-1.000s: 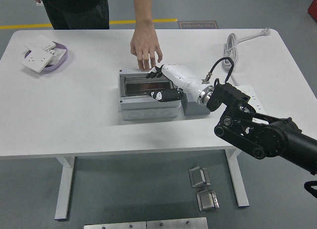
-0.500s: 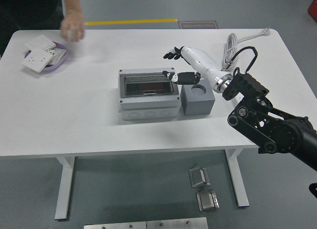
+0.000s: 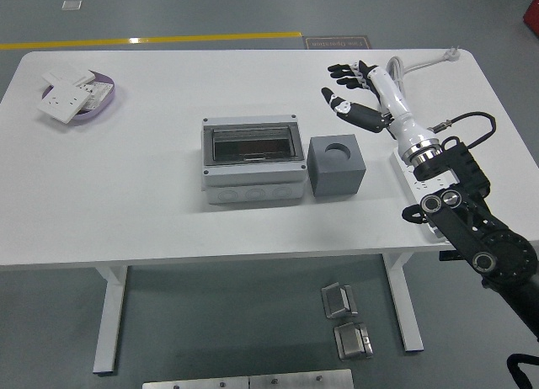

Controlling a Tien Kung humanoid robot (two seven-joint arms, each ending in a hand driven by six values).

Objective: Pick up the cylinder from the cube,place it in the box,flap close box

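The box (image 3: 253,160) sits near the middle of the white tabletop (image 3: 152,195). It is a light grey rectangular housing with a dark, see-through flap (image 3: 253,144) lying flat across its top; the flap is down and the box reads as closed. Small round knock-out marks show faintly along its front wall. Through the tinted flap the inside is too dark to make out, so the cylinder cannot be seen anywhere.

Just beside the box on its right, close but with a thin gap, stands the cube (image 3: 337,165), a darker grey block. Its top face carries a round socket, and that socket holds nothing.

The right hand (image 3: 362,96) hangs above the tabletop behind and to the right of the cube, well apart from both cube and box. Its black-tipped fingers (image 3: 338,69) are spread wide and hold nothing. The white forearm runs back to a black arm (image 3: 472,229) at the right edge.

At the far left corner a purple tray (image 3: 108,105) holds white switch plates (image 3: 66,96). A grey cable (image 3: 421,62) lies coiled at the far right.
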